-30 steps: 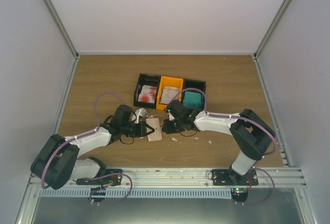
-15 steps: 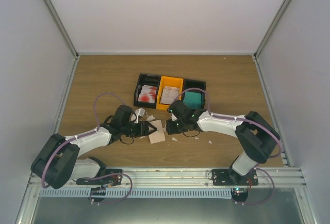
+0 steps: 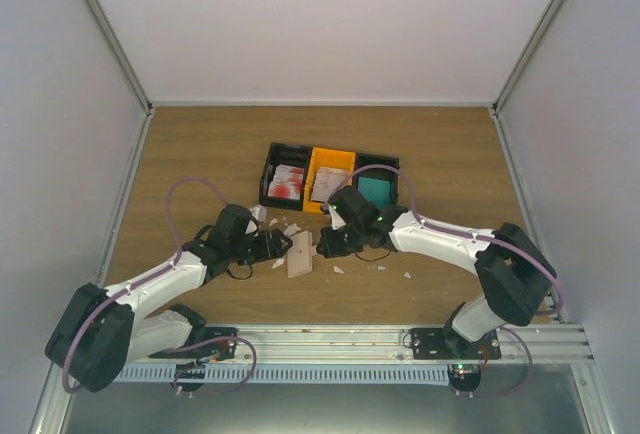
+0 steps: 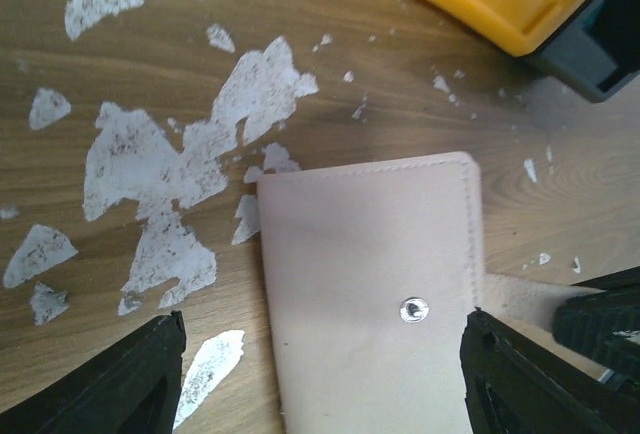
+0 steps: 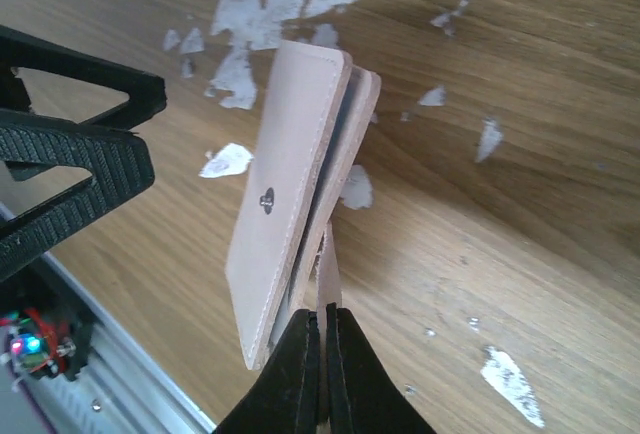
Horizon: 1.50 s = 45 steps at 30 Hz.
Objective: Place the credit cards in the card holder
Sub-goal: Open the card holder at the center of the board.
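Handover recorded: the left gripper (image 3: 279, 247) has opened and released the card holder (image 5: 290, 184). The right gripper (image 5: 322, 332) now pinches it shut by its flap, tilted on edge at mid-surface. The credit cards (image 3: 288, 182) lie unloaded in the bins (image 3: 331, 153), so insertion is judged pending.

arms (image 3: 440, 241): white links, black joints | cables (image 3: 190, 181): purple loops | bases (image 3: 445, 342): black

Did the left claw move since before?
Yes. The left gripper has opened and backed a little leftward, away from the orange bin, letting go of the card holder.
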Tool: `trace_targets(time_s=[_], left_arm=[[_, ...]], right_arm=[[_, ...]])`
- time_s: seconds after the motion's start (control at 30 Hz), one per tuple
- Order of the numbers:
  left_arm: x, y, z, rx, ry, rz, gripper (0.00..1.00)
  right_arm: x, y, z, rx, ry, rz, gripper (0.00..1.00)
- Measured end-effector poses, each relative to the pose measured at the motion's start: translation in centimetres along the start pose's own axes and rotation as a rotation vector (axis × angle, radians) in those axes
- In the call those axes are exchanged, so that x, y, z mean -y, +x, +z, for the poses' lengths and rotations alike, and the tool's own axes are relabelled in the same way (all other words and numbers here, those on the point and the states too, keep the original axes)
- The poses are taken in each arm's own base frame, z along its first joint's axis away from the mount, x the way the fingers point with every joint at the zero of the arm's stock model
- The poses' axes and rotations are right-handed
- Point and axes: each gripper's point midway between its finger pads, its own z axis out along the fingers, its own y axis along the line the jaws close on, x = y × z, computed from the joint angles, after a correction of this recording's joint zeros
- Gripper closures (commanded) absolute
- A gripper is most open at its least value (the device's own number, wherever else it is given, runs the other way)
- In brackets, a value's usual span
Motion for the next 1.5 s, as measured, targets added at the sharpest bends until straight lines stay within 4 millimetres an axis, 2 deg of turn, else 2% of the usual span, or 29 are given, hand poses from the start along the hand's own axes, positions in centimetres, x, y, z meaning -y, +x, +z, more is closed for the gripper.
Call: trace_targets(time_s=[0.33, 0.5, 0.63, 0.73, 0.83, 1.07, 1.4, 1.5], left_arm=[[1.6, -1.3, -1.7, 0.074, 0.052, 0.03, 0.23], [1.8, -1.5, -2.1, 0.089, 0.059, 0.034, 0.23], [2.1, -1.7, -2.4, 0.103, 0.068, 0.039, 0.24], [2.1, -1.7, -2.4, 0.101, 0.071, 0.039, 0.29], [2.3, -1.6, -2.3, 0.09, 0.084, 0.047, 0.39], [2.1, -0.9, -0.9, 0.032, 0.096, 0.045, 0.56], [2.9, 1.1, 1.8, -0.114, 0.198, 0.042, 0.57], [3.3, 2.0, 2.6, -0.179, 0.253, 0.026, 0.57]], right_arm=[[-3.9, -1.2, -0.6, 0.014, -0.178, -0.033, 1.0], [-4.6, -1.8, -0.8, 0.032, -0.205, -0.043, 0.99], [-4.4, -2.0, -0.9, 0.041, -0.189, -0.041, 0.99], [-3.5, -2.1, -0.7, 0.05, -0.133, -0.036, 0.99], [-2.0, -2.2, -0.6, 0.06, -0.052, -0.026, 1.0], [1.1, -1.9, -0.7, 0.065, 0.097, 0.002, 1.0], [4.6, -1.5, -0.4, 0.065, 0.263, 0.027, 0.99], [6.0, -1.2, 0.0, 0.056, 0.323, 0.032, 0.96]])
